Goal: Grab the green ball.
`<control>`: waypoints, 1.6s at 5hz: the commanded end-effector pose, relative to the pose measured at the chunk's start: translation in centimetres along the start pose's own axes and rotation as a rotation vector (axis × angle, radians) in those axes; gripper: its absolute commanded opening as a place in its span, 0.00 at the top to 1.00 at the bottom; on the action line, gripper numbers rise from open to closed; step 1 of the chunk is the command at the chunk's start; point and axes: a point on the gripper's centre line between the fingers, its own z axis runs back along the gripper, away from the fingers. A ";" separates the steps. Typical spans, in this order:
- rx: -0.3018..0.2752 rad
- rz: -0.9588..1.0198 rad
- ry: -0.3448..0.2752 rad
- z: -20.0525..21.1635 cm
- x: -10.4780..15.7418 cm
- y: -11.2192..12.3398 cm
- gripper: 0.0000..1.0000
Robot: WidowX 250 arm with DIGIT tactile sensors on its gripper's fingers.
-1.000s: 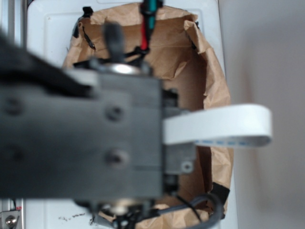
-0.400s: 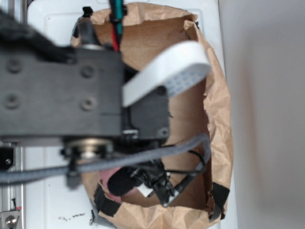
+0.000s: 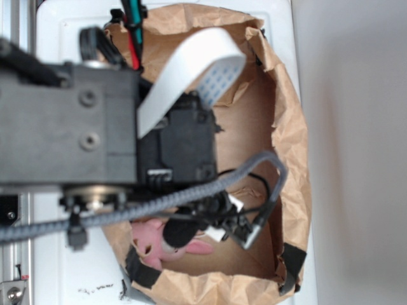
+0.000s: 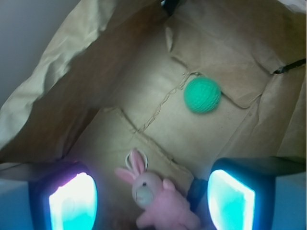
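The green ball [image 4: 202, 95] lies on the brown paper floor of the bag, up and right of centre in the wrist view. My gripper [image 4: 152, 201] is open, its two glowing pads [image 4: 73, 203] wide apart at the bottom corners. A pink plush bunny [image 4: 158, 201] lies between the pads, untouched. The ball is well ahead of the fingertips, apart from them. In the exterior view the arm hides the ball; the gripper [image 3: 203, 225] hangs high over the bunny [image 3: 152, 244].
The brown paper bag [image 3: 289, 127] has crumpled walls rising on all sides, close on the left in the wrist view [image 4: 57, 72]. A white ribbon cable [image 3: 191, 70] and a braided cable [image 3: 191, 197] cross the exterior view. The bag rests on a white surface [image 3: 63, 38].
The arm has swung toward the upper left of the exterior view and the gripper has moved slightly lower, so the pink bunny beneath it now shows.
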 end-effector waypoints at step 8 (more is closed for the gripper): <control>0.124 0.236 -0.031 -1.5 3.4 1.2 0.00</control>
